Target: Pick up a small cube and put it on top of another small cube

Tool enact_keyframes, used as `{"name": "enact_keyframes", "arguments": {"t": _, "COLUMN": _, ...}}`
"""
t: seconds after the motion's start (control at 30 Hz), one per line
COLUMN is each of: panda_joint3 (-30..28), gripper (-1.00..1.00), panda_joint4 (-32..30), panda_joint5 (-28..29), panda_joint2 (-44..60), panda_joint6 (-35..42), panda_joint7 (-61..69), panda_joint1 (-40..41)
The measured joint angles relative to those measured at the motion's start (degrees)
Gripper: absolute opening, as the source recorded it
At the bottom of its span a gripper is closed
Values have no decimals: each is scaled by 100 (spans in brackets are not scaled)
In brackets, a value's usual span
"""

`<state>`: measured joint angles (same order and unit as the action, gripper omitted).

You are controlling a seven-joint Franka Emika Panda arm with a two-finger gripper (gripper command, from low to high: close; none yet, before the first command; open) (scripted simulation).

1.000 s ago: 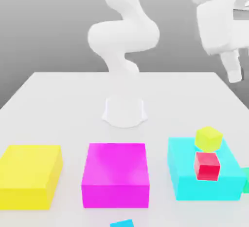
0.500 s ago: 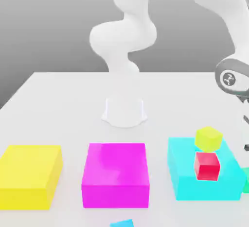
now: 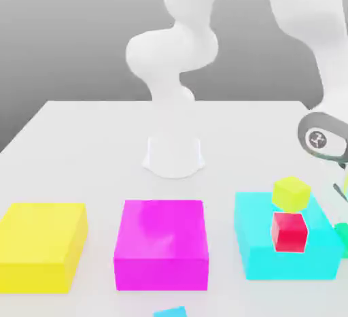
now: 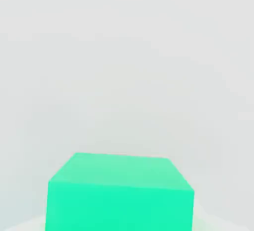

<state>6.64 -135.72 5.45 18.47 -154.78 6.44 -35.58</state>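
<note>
One small green cube is the piece the arm appears to be holding: in the hand view it is at the gripper, lifted off the pale table, and in the exterior view a sliver of it shows at the exterior view's right edge, just beside the cyan block. It looks rigid, light and smooth-faced, so I judge it should be taken across two opposite flat sides near mid-height, squarely, since a skewed pinch could let it twist or slip. The gripper appears clenched. Likely resting places are the small red cube and the small yellow-green cube, both on or against the cyan block, the yellow-green one behind the red. Compared with a second ago, the arm has swung down toward the table's right edge; the green cube has moved up and a little left, while the other cubes and the magenta block and yellow block lie as they did.
</note>
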Motion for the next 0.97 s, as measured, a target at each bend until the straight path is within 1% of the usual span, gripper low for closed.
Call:
{"name": "enact_keyframes", "arguments": {"t": 0.07, "panda_joint3": -175, "gripper": -100, "panda_joint4": 207, "panda_joint5": -35, "panda_joint2": -169, "panda_joint6": 122, "panda_joint7": 65, "panda_joint1": 251}}
{"name": "enact_keyframes", "arguments": {"t": 0.2, "panda_joint3": -719, "gripper": -100, "panda_joint4": 447, "panda_joint5": -307, "panda_joint2": -269, "panda_joint6": 420, "panda_joint7": 201, "panda_joint1": 959}}
{"name": "enact_keyframes", "arguments": {"t": 0.47, "panda_joint3": -1639, "gripper": -100, "panda_joint4": 628, "panda_joint5": -915, "panda_joint2": -333, "panda_joint6": 899, "panda_joint7": 438, "panda_joint1": 2212}}
{"name": "enact_keyframes", "arguments": {"t": 0.6, "panda_joint3": -1609, "gripper": -100, "panda_joint4": 665, "panda_joint5": -1289, "panda_joint2": 388, "panda_joint6": 379, "panda_joint7": 630, "panda_joint1": 2545}}
{"name": "enact_keyframes", "arguments": {"t": 0.63, "panda_joint3": -1586, "gripper": 100, "panda_joint4": 671, "panda_joint5": -1327, "panda_joint2": 493, "panda_joint6": 289, "panda_joint7": 654, "panda_joint1": 2574}}
{"name": "enact_keyframes", "arguments": {"t": 0.83, "panda_joint3": -1576, "gripper": 100, "panda_joint4": 674, "panda_joint5": -1346, "panda_joint2": 546, "panda_joint6": 238, "panda_joint7": 665, "panda_joint1": 2587}}
{"name": "enact_keyframes", "arguments": {"t": 0.97, "panda_joint3": -1704, "gripper": 100, "panda_joint4": 638, "panda_joint5": -1133, "panda_joint2": -43, "panda_joint6": 775, "panda_joint7": 515, "panda_joint1": 2499}}
